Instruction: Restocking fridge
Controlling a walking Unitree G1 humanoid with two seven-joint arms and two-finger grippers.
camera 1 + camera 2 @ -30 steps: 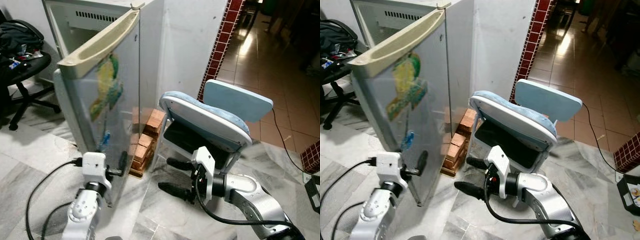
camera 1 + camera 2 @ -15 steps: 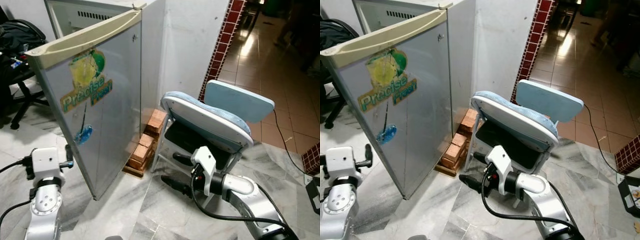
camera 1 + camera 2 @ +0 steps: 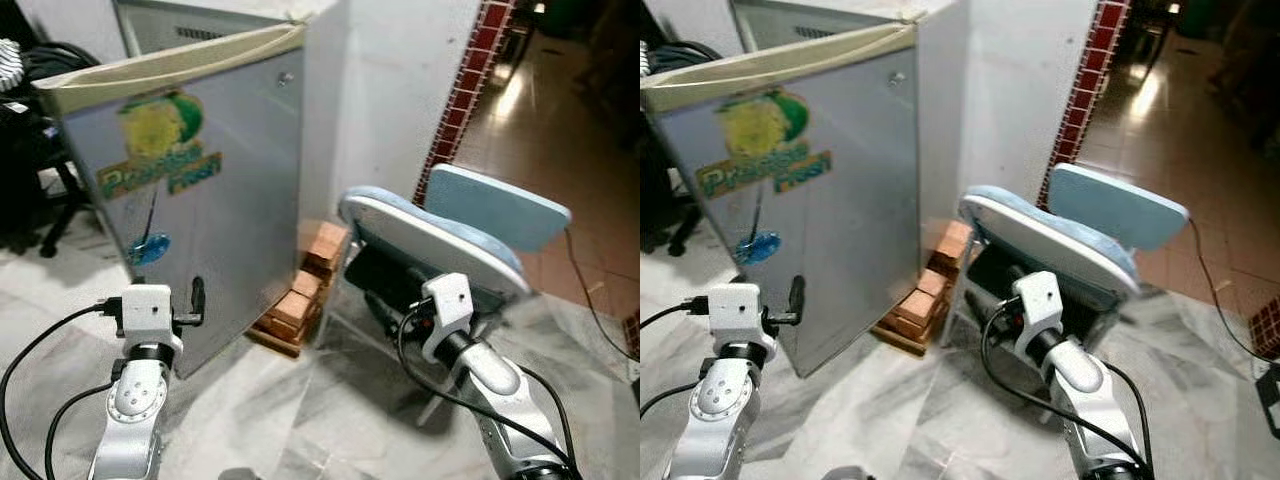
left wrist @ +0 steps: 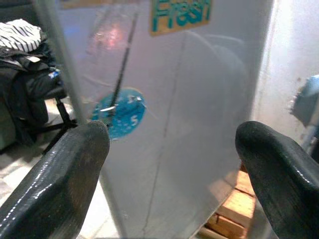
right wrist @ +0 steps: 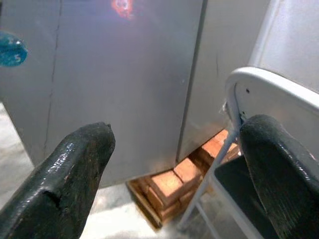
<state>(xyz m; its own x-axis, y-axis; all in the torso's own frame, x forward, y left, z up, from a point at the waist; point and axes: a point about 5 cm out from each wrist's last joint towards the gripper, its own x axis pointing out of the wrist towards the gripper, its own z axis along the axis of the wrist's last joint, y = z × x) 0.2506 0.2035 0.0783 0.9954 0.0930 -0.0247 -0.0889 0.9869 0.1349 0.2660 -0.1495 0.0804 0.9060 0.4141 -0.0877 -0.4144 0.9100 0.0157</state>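
Grey fridge door (image 3: 215, 200), yellow-green sticker (image 3: 160, 140); pale-blue chair (image 3: 470, 220); orange bricks (image 3: 300, 300); white marbled floor (image 3: 300, 410).

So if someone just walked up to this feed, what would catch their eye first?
Probably the grey fridge door with its lime sticker, standing well ajar in front of the left gripper, whose fingers are open. Next, the unfolded blue chair by the right gripper, and the stacked bricks between fridge and chair.
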